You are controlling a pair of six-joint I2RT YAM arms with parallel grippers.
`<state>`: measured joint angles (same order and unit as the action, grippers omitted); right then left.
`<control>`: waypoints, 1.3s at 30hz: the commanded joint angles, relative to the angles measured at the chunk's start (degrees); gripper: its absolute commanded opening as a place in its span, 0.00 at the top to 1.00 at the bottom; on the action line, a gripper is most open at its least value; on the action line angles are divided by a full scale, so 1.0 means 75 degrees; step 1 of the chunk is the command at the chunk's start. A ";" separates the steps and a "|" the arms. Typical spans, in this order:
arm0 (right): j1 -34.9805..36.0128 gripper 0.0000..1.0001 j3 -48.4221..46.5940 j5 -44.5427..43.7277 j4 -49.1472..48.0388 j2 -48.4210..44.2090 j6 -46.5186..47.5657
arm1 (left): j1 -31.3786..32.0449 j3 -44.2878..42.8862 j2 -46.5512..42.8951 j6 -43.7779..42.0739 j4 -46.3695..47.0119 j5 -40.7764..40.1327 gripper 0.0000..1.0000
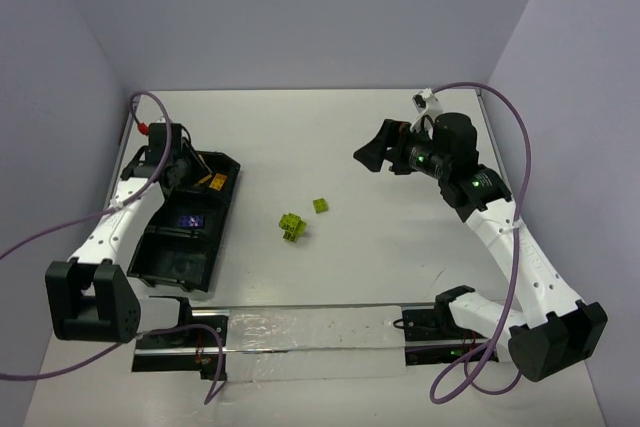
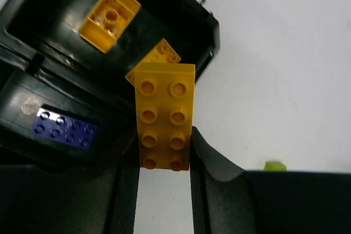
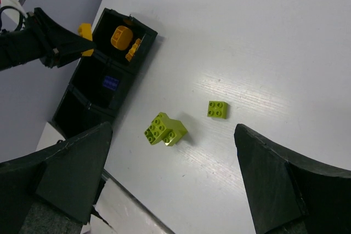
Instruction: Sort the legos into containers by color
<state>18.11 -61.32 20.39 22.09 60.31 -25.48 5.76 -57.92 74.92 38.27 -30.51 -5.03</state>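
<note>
Yellow brick [image 2: 164,116]: pinched at near end between left gripper [image 2: 163,157] fingers, held at edge of tray [image 2: 211,31] far compartment containing two yellow bricks [image 2: 109,17]. Blue brick [image 2: 63,129] in middle compartment. Right gripper [image 3: 173,132]: fingers spread, empty. Green clump [image 3: 164,130] and green brick [image 3: 218,109] near each other on table [image 3: 263,36].

White table [image 1: 400,277], lavender walls [image 1: 320,17], glossy near-edge strip [image 1: 310,332].

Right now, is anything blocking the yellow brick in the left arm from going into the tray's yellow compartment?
Nothing visible. The left jaws hold the yellow brick above the far compartment, which is open on top, with other yellow bricks lying inside.
</note>
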 commanded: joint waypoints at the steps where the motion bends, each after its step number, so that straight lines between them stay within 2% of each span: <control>1: -0.0024 0.00 0.0090 -0.0163 -0.0005 -0.0050 0.0199 | -0.0041 -0.0839 0.0867 0.0018 0.0189 -0.0852 1.00; 6: -0.0012 0.00 0.0125 -0.0201 0.0078 -0.0120 0.0222 | -0.0041 -0.0935 0.1319 0.0136 0.0481 -0.0818 0.97; 7: -0.0014 0.00 0.0127 -0.0220 0.0095 -0.0126 0.0232 | -0.0041 -0.0976 0.1367 0.0134 0.0464 -0.0857 0.90; 10: -0.0024 0.00 0.0137 -0.0268 0.0182 -0.0155 0.0280 | -0.0041 -0.1113 0.1598 0.0125 0.0376 -0.1052 0.54; 12: -0.0024 0.00 0.0149 -0.0281 0.0195 -0.0143 0.0292 | -0.0041 -0.1183 0.1601 0.0124 0.0271 -0.1157 0.24; 14: -0.0024 0.00 0.0181 -0.0299 0.0207 -0.0113 0.0304 | -0.0041 -0.1214 0.1429 0.0092 0.0194 -0.1177 0.15; 17: -0.0001 0.00 0.0250 -0.0324 0.0204 -0.0115 0.0301 | -0.0039 -0.1224 0.1099 0.0017 0.0123 -0.1204 0.12; 18: 0.0034 0.00 0.0280 -0.0354 0.0194 -0.0098 0.0293 | -0.0029 -0.1243 0.0895 -0.0036 0.0059 -0.1247 0.06; 24: 0.0224 0.00 0.0416 -0.0541 0.0136 0.0004 0.0302 | 0.0301 -0.1340 0.0191 -0.0625 -0.0066 -0.1200 0.08; 26: 0.0372 0.00 0.0420 -0.0890 0.0166 0.0113 0.0346 | 0.0536 -0.1303 0.0083 -0.0827 0.0001 -0.0801 0.11; 32: 0.1177 0.04 0.0402 -0.1936 0.0410 0.0681 0.0473 | 0.2124 -0.1441 0.0223 -0.1188 -0.0170 -0.0463 0.14; 34: 0.1669 0.06 0.0384 -0.2404 0.0557 0.0950 0.0459 | 0.2637 -0.1400 0.0261 -0.1333 0.0007 0.0066 0.14; 39: 0.1931 0.06 0.0547 -0.2557 0.0490 0.1254 0.0249 | 0.3708 -0.1409 0.0654 -0.1875 0.0013 0.0807 0.16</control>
<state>31.00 -57.98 5.31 25.80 69.14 -22.87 27.89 -66.52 77.40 29.03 -31.03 -4.71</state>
